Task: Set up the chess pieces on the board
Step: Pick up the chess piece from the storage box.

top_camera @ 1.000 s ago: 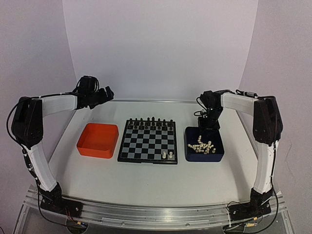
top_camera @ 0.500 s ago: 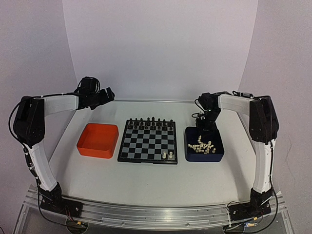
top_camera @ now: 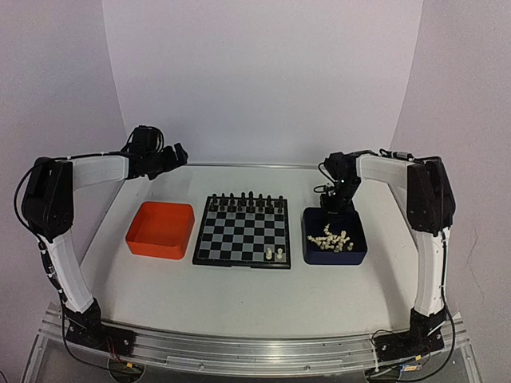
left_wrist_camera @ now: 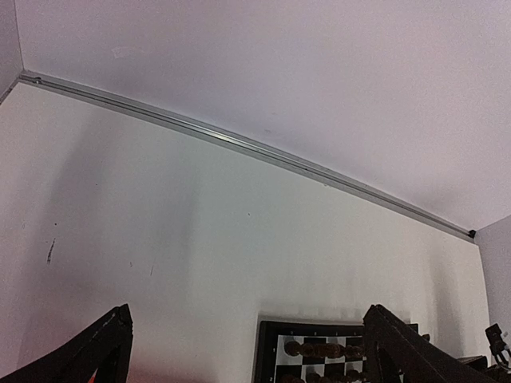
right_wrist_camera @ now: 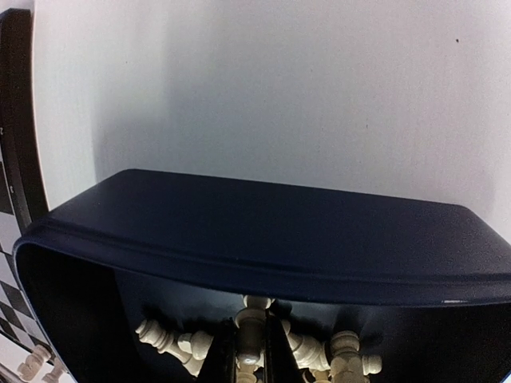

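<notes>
White table (top_camera: 239, 299); orange tray (top_camera: 156, 250), board (top_camera: 239, 236), blue tray (top_camera: 335, 258) with chess pieces (top_camera: 331, 238).

The chess pieces (top_camera: 331, 238) and the board (top_camera: 231, 235)
Most cream pieces lay heaped in the dark blue tray (top_camera: 335, 258); two stood on the board's near-right squares.

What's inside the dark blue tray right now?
A loose heap of white chess pieces, with the right tool closed around one piece. The tray floor beneath the heap and behind the tool is hidden.
</notes>
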